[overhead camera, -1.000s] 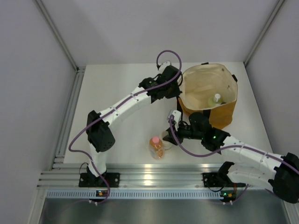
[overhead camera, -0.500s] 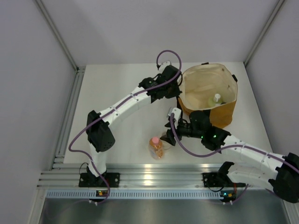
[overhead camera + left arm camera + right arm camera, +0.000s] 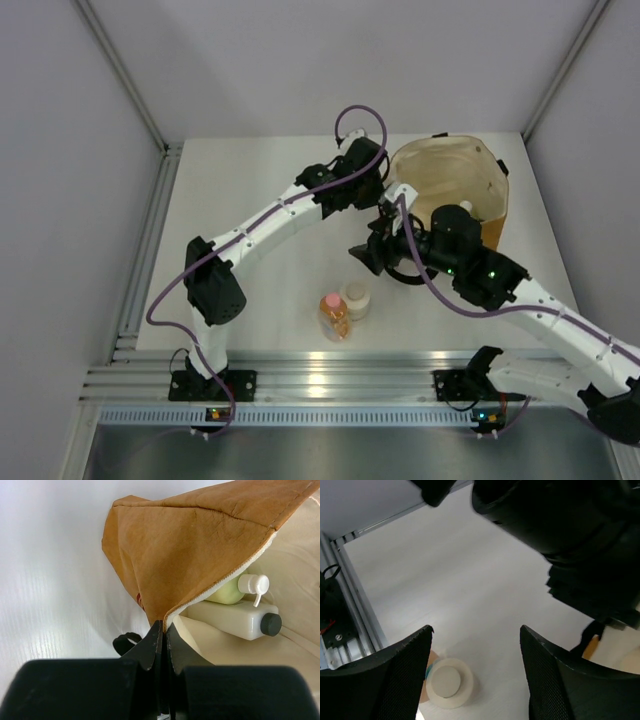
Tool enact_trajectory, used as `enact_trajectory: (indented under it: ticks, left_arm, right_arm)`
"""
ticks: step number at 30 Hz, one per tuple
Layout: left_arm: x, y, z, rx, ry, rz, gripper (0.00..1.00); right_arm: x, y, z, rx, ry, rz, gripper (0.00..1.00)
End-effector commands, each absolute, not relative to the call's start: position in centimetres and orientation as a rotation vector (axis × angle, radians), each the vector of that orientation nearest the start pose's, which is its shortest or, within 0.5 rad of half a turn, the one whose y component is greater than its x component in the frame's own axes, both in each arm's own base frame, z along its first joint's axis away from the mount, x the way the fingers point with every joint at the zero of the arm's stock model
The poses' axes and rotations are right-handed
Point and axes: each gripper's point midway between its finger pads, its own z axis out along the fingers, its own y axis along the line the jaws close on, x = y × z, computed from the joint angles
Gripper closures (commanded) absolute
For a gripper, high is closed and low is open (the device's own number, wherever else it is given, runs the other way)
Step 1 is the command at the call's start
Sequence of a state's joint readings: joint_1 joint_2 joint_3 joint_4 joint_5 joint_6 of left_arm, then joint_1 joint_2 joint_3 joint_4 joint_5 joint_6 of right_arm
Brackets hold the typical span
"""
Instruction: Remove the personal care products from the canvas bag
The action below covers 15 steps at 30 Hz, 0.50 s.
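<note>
The mustard canvas bag (image 3: 490, 228) stands open at the back right. My left gripper (image 3: 384, 197) is shut on its near rim (image 3: 162, 625). Inside the cream lining lie a pale green bottle (image 3: 227, 592) with a white pump cap and a white squarish bottle (image 3: 230, 619) with a dark cap. On the table in front stand the orange bottle with pink cap (image 3: 334, 315) and the cream round jar (image 3: 354, 298), close side by side. My right gripper (image 3: 362, 254) hovers open above the table between jar and bag. In the right wrist view, the gripper (image 3: 476, 630) holds nothing and the jar (image 3: 447, 682) is below.
A black loop handle (image 3: 125, 642) hangs beside the bag's corner. The left arm's dark wrist (image 3: 570, 530) is close behind my right gripper. An aluminium rail (image 3: 300, 385) runs along the table's near edge.
My right gripper has opened, let go of the cream jar beside the orange bottle, and lifted back toward the bag. The left gripper has kept its hold on the rim.
</note>
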<state>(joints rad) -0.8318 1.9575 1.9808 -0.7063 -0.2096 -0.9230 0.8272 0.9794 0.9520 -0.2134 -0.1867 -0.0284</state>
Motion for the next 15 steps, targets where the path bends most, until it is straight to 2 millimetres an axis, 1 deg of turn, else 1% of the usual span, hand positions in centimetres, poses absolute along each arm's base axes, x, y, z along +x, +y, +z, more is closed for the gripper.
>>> enact_trajectory:
  ticks: [1, 2, 3, 5, 6, 7, 8, 9, 10, 11, 15]
  left_arm:
    - [37.5, -40.3, 26.0, -0.248, 2.297, -0.760, 1.00]
    - [37.3, -40.4, 26.1, -0.248, 2.301, -0.768, 1.00]
    - [37.3, -40.4, 26.2, -0.251, 2.299, -0.773, 1.00]
    - [37.1, -40.4, 26.4, -0.257, 2.302, -0.786, 1.00]
    - [36.9, -40.4, 26.3, -0.256, 2.307, -0.785, 1.00]
    - [36.9, -40.3, 26.3, -0.255, 2.308, -0.787, 1.00]
    - [36.7, -40.4, 26.2, -0.249, 2.315, -0.790, 1.00]
    - [36.6, -40.3, 26.1, -0.244, 2.319, -0.789, 1.00]
    - [36.5, -40.3, 26.0, -0.240, 2.322, -0.790, 1.00]
    - [36.4, -40.3, 25.9, -0.236, 2.325, -0.787, 1.00]
    - [36.3, -39.7, 25.3, -0.242, 2.330, -0.755, 1.00]
  right_arm:
    - [22.7, 24.5, 31.2, -0.721, 1.703, 0.657, 0.31]
    - [22.8, 23.8, 32.0, -0.679, 1.695, 0.659, 0.31]
    - [23.5, 22.8, 32.4, -0.631, 1.699, 0.644, 0.31]
    - [24.2, 21.3, 32.9, -0.537, 1.723, 0.634, 0.31]
    - [25.3, 19.7, 33.0, -0.463, 1.754, 0.597, 0.31]
    - [25.7, 18.8, 32.8, -0.423, 1.780, 0.582, 0.30]
    - [26.6, 18.0, 32.1, -0.367, 1.827, 0.554, 0.30]
    - [27.3, 16.4, 31.6, -0.304, 1.876, 0.502, 0.30]
    - [27.7, 15.7, 31.2, -0.266, 1.904, 0.476, 0.30]
    - [28.7, 14.0, 30.8, -0.173, 1.929, 0.412, 0.30]
    - [29.5, 11.6, 29.8, -0.015, 1.958, 0.367, 0.31]
